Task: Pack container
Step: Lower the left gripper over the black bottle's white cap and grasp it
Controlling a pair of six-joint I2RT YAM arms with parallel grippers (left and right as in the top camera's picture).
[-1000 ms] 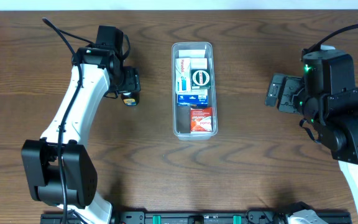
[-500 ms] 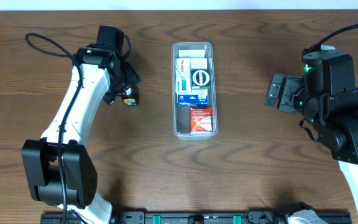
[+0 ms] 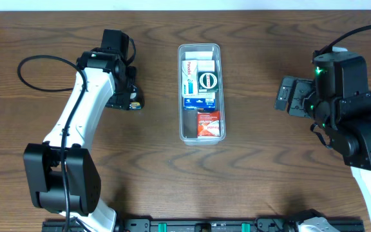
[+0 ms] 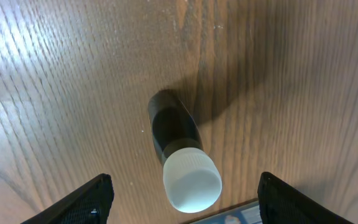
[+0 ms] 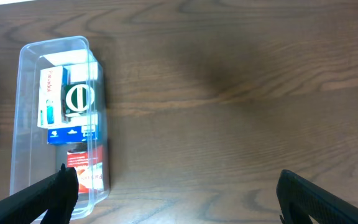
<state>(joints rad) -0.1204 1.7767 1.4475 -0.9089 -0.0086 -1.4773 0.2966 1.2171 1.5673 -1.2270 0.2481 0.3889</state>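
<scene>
The clear plastic container (image 3: 199, 46) lies in the middle of the table. It holds several small boxes: a white and blue one (image 3: 189, 77), a dark green round-logo one (image 3: 208, 80), a blue one (image 3: 199, 101) and a red one (image 3: 208, 124). My left gripper (image 3: 126, 95) is left of it, open, over a small dark bottle with a white cap (image 4: 180, 155) standing on the wood between my fingers (image 4: 185, 202), untouched. My right gripper (image 3: 288, 95) is open and empty to the right; its view shows the container (image 5: 55, 43) at left.
A blue-printed box edge (image 4: 229, 216) shows just below the bottle's cap in the left wrist view. The left arm's black cable (image 3: 31, 64) loops out to the far left. Bare wood lies under the right gripper (image 5: 179, 193).
My left wrist has turned and shifted slightly over the bottle, and its cable has swung out to the left. The right arm and the container have not moved.
</scene>
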